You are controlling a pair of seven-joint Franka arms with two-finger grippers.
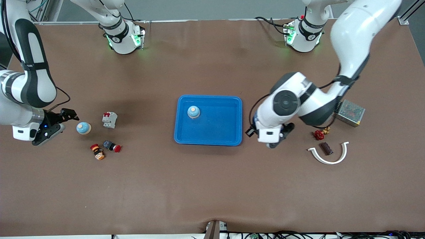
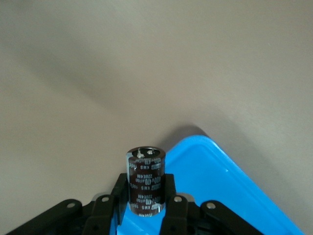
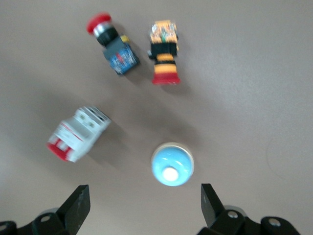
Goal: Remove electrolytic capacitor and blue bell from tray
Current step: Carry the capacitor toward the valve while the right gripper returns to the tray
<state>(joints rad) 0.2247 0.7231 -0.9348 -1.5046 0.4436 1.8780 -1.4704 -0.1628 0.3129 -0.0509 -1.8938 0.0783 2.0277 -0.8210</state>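
A dark brown capacitor (image 2: 145, 181) stands upright between the fingers of my left gripper (image 2: 145, 205), which is shut on it. That gripper (image 1: 276, 141) hangs just off the blue tray (image 1: 229, 132) at the left arm's end; the tray's corner (image 2: 220, 186) lies under it. In the front view the hand hides the capacitor. One light-blue bell (image 1: 193, 112) sits in the tray. A second bell (image 1: 83, 128) stands on the table. My right gripper (image 1: 61, 123) is open beside this bell (image 3: 171, 164), which lies just past its spread fingertips (image 3: 78, 205).
Near the second bell lie a white and red breaker (image 1: 110, 119), a red push button (image 1: 112, 146) and an orange and black button (image 1: 97, 151). Toward the left arm's end sit a metal mesh box (image 1: 349, 113), a red valve (image 1: 320, 134) and a white curved piece (image 1: 328, 159) around a dark brown part (image 1: 326, 148).
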